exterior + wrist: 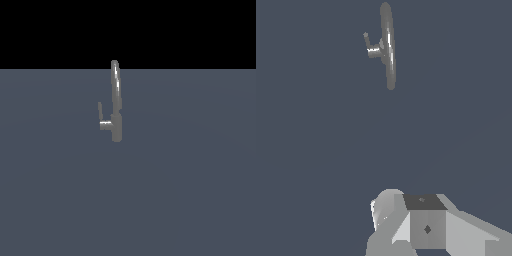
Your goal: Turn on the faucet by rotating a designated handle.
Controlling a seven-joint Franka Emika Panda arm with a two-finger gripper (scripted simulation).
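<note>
faucet [116, 102]: upright on the tabletop [190, 200]
handle [100, 111]: well apart from my claw [421, 225]
claw state: cannot tell

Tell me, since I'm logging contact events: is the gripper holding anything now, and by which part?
Nothing is held. The gripper is well apart from the faucet, and its handle is untouched.

Flat slate-blue floor [150, 200], plain and unmarked, running from 6 o'clock up to a straight horizon. Above, toward 12 o'clock, solid black backdrop [200, 30]. Even, soft light; no walls, windows or furniture visible.
</note>
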